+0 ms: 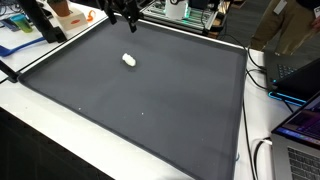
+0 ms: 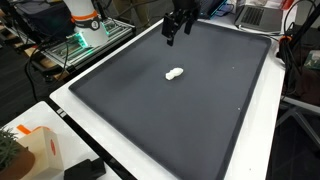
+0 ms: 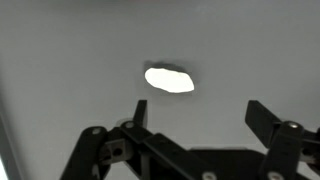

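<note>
The tool (image 2: 178, 30) hung above the far part of the dark mat (image 2: 190, 120), jaws wide, holding nothing. A small white lump (image 2: 174, 73) lay on the mat, apart from it.

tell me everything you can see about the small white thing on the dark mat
The small white thing is a rounded, oblong lump, a little uneven in outline, plain white, unmarked; its material cannot be told. It lies flat and alone on the dark grey mat. Only the mat touches it: the gripper hangs above, jaws open, clear of it.
</note>
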Tool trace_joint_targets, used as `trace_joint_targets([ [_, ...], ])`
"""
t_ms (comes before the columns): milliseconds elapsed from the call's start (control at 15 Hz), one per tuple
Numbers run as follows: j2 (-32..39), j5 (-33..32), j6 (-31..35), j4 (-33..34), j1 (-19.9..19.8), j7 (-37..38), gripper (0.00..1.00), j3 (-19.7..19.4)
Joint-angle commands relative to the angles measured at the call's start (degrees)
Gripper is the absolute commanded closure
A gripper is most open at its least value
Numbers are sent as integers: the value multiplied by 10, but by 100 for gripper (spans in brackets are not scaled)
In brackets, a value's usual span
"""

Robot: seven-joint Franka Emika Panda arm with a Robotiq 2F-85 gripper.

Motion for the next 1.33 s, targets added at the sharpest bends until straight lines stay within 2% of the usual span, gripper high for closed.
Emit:
trace_joint_targets([
  [0,18,0,-10,19,-16,10,0,14],
  [400,75,16,-26,76,-27,16,0,13],
  [867,162,17,-118,197,-35,48,0,12],
  [1267,233,8,-123,268,-34,40,0,16],
])
